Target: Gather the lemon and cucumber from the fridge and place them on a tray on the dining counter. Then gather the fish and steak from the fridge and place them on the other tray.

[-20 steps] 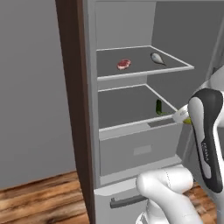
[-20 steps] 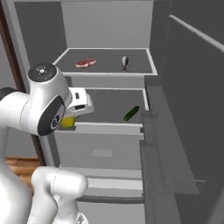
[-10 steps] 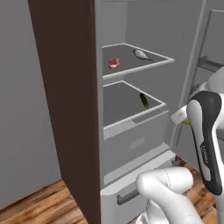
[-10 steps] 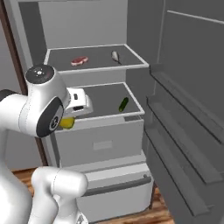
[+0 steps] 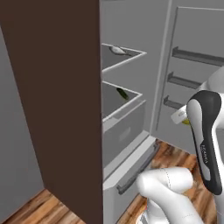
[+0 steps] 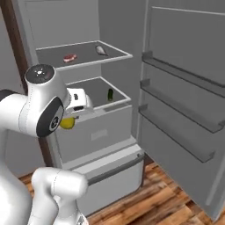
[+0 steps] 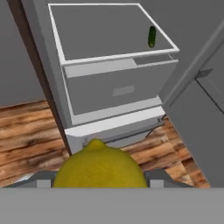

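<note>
My gripper [image 6: 69, 119] is shut on the lemon [image 6: 67, 124], a round yellow fruit that sits large at the bottom of the hand view [image 7: 99, 168] and peeks out beside the hand [image 5: 187, 121] in the left base view. The fridge [image 6: 110, 132] stands open in front of me. The dark green cucumber [image 6: 110, 94] lies on the lower shelf [image 7: 152, 36], well beyond the gripper. On the upper shelf rest the red-pink steak [image 6: 69, 57] and the grey fish [image 6: 101, 49]. The trays and the dining counter are out of view.
The open fridge door [image 6: 184, 88] with its rails stands to the right. A dark brown panel [image 5: 57, 87] flanks the fridge on the left. A closed drawer [image 7: 118, 92] sits under the lower shelf, above wooden floor [image 6: 145, 197].
Both base views have swung, so the camera has moved and the fridge now appears from a different angle. The lemon stays in the shut gripper; the food on the shelves has not moved.
</note>
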